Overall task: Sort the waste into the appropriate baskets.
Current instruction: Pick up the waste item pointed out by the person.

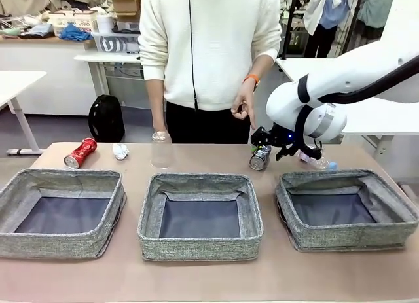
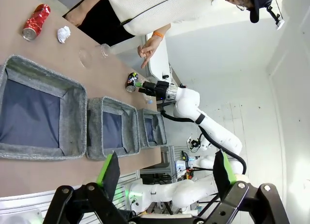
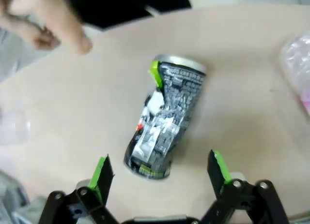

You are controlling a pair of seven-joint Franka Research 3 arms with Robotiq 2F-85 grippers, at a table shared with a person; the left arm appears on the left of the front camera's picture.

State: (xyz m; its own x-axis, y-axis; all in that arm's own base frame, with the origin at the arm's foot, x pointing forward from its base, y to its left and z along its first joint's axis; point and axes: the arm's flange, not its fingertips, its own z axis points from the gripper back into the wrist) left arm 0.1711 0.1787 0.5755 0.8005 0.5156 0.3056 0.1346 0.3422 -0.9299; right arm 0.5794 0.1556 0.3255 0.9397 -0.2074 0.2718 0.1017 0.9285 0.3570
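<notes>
**Hidden or unclear**
- Bottle (image 1: pixel 316 161): partly behind the right arm (image 1: pixel 340 74)'s wrist in the front view, with a bit of blue cap showing. It is cut by the frame edge in the right wrist view.
- Cup (image 1: pixel 162 149): transparent and faint against the table (image 1: pixel 196 280).
- Right gripper (image 1: pixel 260 143): its fingertips are hard to tell from the dark can (image 1: pixel 260 158) in the front view.
- The right wrist view is blurred and the can's print is unreadable.

**Materials and shapes**
- Left bin (image 1: pixel 52 245), middle bin (image 1: pixel 200 247) and right bin (image 1: pixel 350 236): grey woven fabric, square and shallow, with slumped walls, dark flat bottoms and nothing inside.
- Red can (image 1: pixel 80 152): dented metal, lying on its side behind the left bin.
- Paper ball (image 1: pixel 120 151): white and crumpled, just beside the red can.
- Cup: clear plastic, mouth down, behind the left part of the middle bin.
- Dark can: crushed, black and silver with green accents, on its side behind the gap between the middle and right bins.
- Bottle: clear and crumpled, behind the right bin.

**Poses**
- Right gripper: low over the table with jaws spread wide. The can's near end lies between the green pads (image 3: pixel 219 168), with neither pad touching it and nothing grasped.
- Left gripper (image 2: pixel 165 171): held off the table with jaws spread wide and nothing between them.
- Person's hand (image 1: pixel 245 106): index finger pointing down at the dark can, other fingers curled, holding nothing.
</notes>
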